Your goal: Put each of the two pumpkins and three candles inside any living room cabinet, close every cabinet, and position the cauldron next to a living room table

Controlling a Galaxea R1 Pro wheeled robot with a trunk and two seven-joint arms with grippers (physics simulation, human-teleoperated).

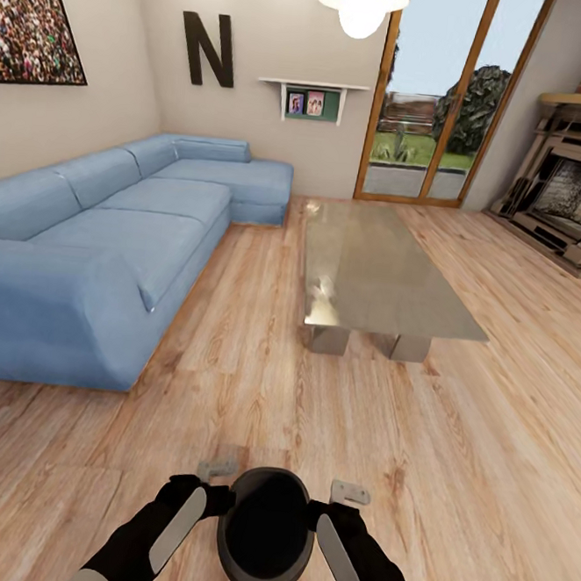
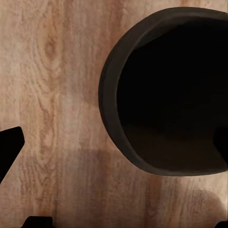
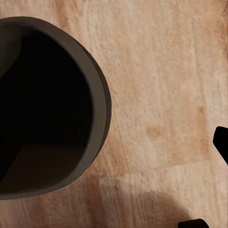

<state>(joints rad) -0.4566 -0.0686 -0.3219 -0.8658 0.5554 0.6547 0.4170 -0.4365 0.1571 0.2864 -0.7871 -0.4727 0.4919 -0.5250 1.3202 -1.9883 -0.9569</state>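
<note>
I hold the black cauldron (image 1: pixel 266 531) between my left gripper (image 1: pixel 217 487) and right gripper (image 1: pixel 329 498), one pressed at each side of its rim, above the wooden floor (image 1: pixel 488 449). Ahead stands the glossy grey coffee table (image 1: pixel 371 276), with the blue sofa (image 1: pixel 110 239) to its left.

Sofa (image 1: pixel 91 255) left, table (image 1: pixel 371 271) ahead
</note>
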